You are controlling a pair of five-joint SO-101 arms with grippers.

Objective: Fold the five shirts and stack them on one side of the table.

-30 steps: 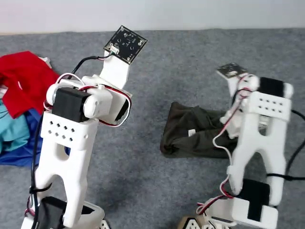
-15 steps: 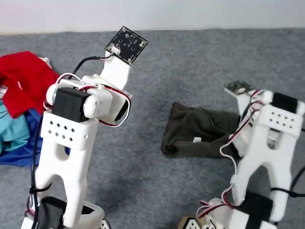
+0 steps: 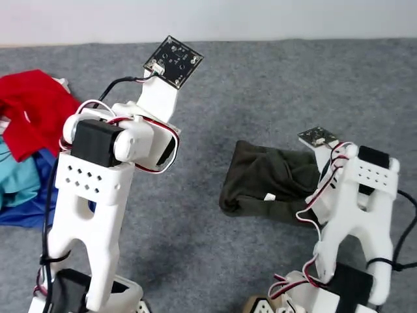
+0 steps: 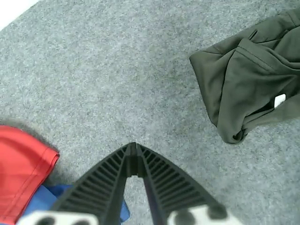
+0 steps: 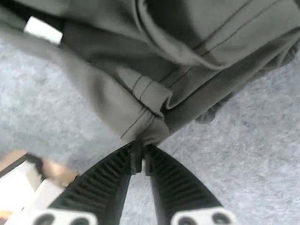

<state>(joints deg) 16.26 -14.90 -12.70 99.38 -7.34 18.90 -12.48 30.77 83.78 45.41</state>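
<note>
A crumpled dark olive shirt lies on the grey carpet right of centre, its white tag facing up. In the right wrist view my right gripper is shut, pinching a folded edge of that shirt at its tips. The right arm covers the shirt's near right corner in the high view. My left gripper is shut on nothing and hangs above bare carpet, with the olive shirt well off to one side. The left arm stands raised at centre left.
A heap of unfolded shirts sits at the left edge: red on top, teal and blue beneath. The red cloth and a blue corner flank the left fingers. Grey carpet stretches behind the arms.
The right arm has drawn back toward the table's front edge and dropped lower, tugging the olive shirt's near edge with it. The left arm has stayed still.
</note>
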